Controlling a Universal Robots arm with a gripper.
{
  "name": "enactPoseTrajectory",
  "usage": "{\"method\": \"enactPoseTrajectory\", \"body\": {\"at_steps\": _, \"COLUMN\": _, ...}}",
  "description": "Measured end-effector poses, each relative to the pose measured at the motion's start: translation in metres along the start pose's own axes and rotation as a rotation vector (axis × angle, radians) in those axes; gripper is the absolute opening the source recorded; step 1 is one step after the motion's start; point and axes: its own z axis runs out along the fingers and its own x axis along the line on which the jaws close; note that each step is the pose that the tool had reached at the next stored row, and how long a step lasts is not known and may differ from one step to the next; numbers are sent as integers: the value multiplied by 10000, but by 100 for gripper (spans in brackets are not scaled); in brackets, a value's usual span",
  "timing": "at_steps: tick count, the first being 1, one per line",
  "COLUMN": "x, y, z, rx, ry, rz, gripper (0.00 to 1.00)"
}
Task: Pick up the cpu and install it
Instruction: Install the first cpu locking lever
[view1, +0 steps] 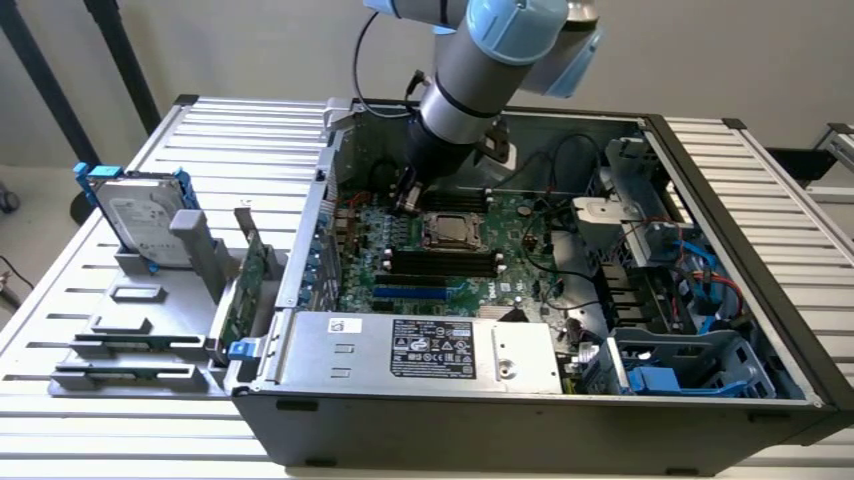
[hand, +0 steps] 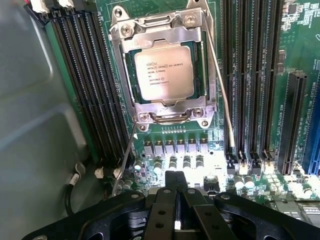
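The cpu (hand: 163, 75) already sits in its socket (hand: 150, 30), middle of the exterior view, and the gripper (hand: 176, 182) nearby is clenched, holding nothing.

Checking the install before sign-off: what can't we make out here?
Exterior view: print on the cpu is too small to read; the arm hides the board behind it.
Wrist view: the cpu's contacts lie hidden under its metal top and the socket frame.
Wrist view: the gripper is cut off by the picture edge.

cpu (hand: 163, 75) matt silver metal; socket frame (hand: 155, 31) shiny steel.
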Motion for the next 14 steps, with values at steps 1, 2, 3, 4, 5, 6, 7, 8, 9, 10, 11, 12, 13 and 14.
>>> {"method": "enactPoseTrajectory", "body": {"at_steps": 1, "x": -1, "y": -4, "z": -5, "rx": -3, "ry": 41, "rz": 48, "gripper": 11}}
{"method": "enactPoseTrajectory", "body": {"at_steps": 2, "x": -2, "y": -8, "z": -10, "rx": -6, "ry": 92, "rz": 104, "gripper": 11}}
{"method": "enactPoseTrajectory", "body": {"at_steps": 3, "x": -2, "y": -14, "z": -14, "rx": -9, "ry": 150, "rz": 160, "gripper": 11}}
{"method": "enactPoseTrajectory", "body": {"at_steps": 4, "x": -2, "y": -19, "z": -17, "rx": -14, "ry": 210, "rz": 221, "gripper": 11}}
{"method": "enactPoseTrajectory", "body": {"at_steps": 5, "x": -3, "y": -25, "z": -20, "rx": -18, "ry": 269, "rz": 285, "gripper": 11}}
{"method": "enactPoseTrajectory", "body": {"at_steps": 6, "x": -2, "y": -30, "z": -22, "rx": -23, "ry": 330, "rz": 351, "gripper": 11}}
{"method": "enactPoseTrajectory", "body": {"at_steps": 7, "x": -3, "y": -35, "z": -25, "rx": -28, "ry": 390, "rz": 416, "gripper": 11}}
{"method": "enactPoseTrajectory", "body": {"at_steps": 8, "x": -3, "y": -40, "z": -27, "rx": -34, "ry": 446, "rz": 482, "gripper": 11}}
{"method": "enactPoseTrajectory", "body": {"at_steps": 9, "x": -3, "y": -45, "z": -28, "rx": -41, "ry": 500, "rz": 552, "gripper": 11}}
{"method": "enactPoseTrajectory", "body": {"at_steps": 10, "x": -4, "y": -49, "z": -29, "rx": -49, "ry": 559, "rz": 630, "gripper": 11}}
{"method": "enactPoseTrajectory", "body": {"at_steps": 11, "x": -4, "y": -54, "z": -31, "rx": -56, "ry": 612, "rz": 701, "gripper": 11}}
{"method": "enactPoseTrajectory", "body": {"at_steps": 12, "x": -4, "y": -59, "z": -32, "rx": -63, "ry": 666, "rz": 772, "gripper": 11}}
{"method": "enactPoseTrajectory", "body": {"at_steps": 13, "x": -5, "y": -64, "z": -33, "rx": -70, "ry": 719, "rz": 845, "gripper": 11}}
{"method": "enactPoseTrajectory", "body": {"at_steps": 14, "x": -5, "y": -68, "z": -34, "rx": -78, "ry": 775, "rz": 921, "gripper": 11}}
